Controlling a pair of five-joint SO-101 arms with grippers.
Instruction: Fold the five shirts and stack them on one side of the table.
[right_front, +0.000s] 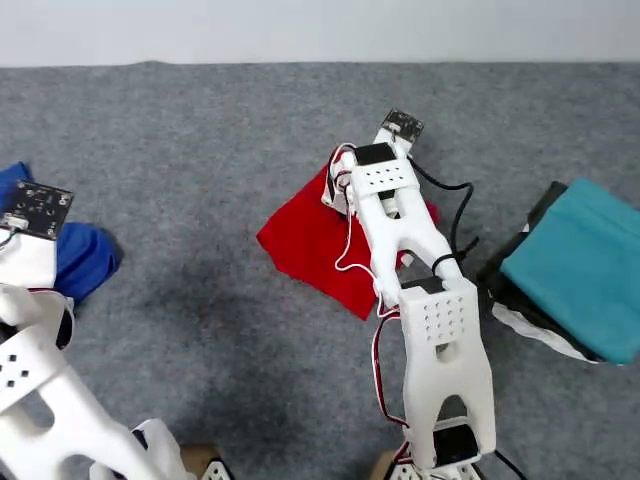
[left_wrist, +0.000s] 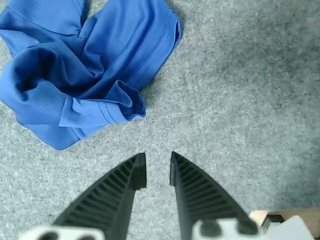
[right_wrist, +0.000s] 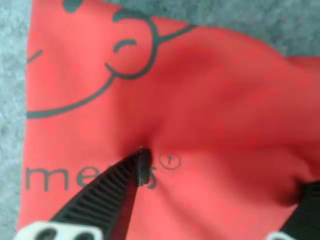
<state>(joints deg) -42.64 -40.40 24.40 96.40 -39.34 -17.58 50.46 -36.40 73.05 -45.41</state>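
Right gripper (right_wrist: 220, 177) spread wide, pressed onto red shirt (right_wrist: 200, 90); limp, light cloth, probably bunches; pinch at a hem.

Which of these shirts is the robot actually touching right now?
The red shirt in the middle: the open right gripper presses into it. The blue shirt lies crumpled and untouched; the teal shirt lies folded at the side.

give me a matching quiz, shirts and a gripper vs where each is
1 red shirt
2 blue shirt
3 teal shirt
4 left gripper

A top of the pile at the table's right
B crumpled at the table's left
C over bare table beside the blue shirt
D mid-table under the right gripper

Pairs: 1-D, 2-B, 3-A, 4-C
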